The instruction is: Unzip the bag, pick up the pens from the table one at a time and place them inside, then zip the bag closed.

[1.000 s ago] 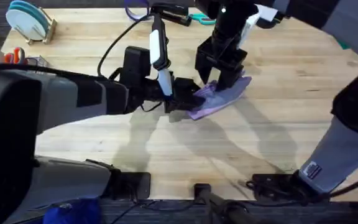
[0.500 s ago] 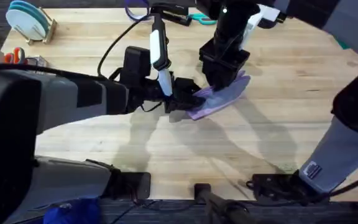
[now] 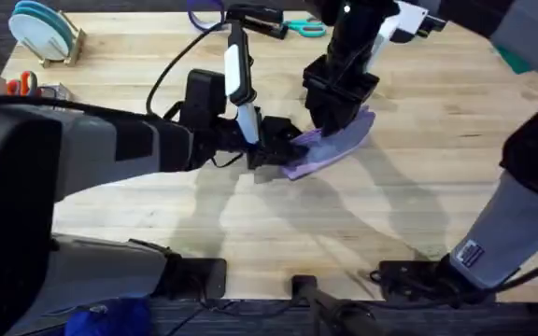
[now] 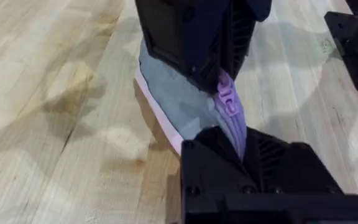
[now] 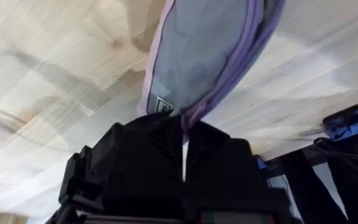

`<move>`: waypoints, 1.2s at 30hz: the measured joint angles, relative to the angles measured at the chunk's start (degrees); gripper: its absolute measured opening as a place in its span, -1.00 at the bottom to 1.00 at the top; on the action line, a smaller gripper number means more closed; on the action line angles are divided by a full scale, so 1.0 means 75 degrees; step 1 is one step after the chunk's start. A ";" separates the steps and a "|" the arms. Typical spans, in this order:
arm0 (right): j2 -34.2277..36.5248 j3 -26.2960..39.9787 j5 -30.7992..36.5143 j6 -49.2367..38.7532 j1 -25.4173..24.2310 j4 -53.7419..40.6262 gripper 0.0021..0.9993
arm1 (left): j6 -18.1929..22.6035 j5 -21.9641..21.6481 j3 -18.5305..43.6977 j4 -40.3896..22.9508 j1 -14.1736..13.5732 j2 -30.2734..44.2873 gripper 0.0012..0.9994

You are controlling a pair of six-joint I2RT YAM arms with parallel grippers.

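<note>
Wooden table (image 3: pixel 157 215) bears the lavender bag (image 3: pixel 334 145), pinched by both tools.

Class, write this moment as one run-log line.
left gripper: shut on bag end | right gripper: on bag zipper, grip unclear | bag: on table, pinched between both

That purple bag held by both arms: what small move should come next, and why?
Probably the right tool should slide along the bag. In the left wrist view it appears shut on the zipper pull, while the left tool grips the bag's other end, bracing it on the table.
</note>
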 joint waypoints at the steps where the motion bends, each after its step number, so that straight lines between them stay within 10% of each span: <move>1: 0.0000 0.0052 0.0000 -0.0029 0.0000 -0.0013 -0.94 | 0.0000 0.0000 0.0000 0.0013 0.0000 0.0000 -0.92; 36: -0.0122 0.1037 0.0062 -0.0521 0.0025 -0.0605 -0.94 | 0.0003 -0.0006 -0.0003 0.0024 -0.0017 0.0000 -0.92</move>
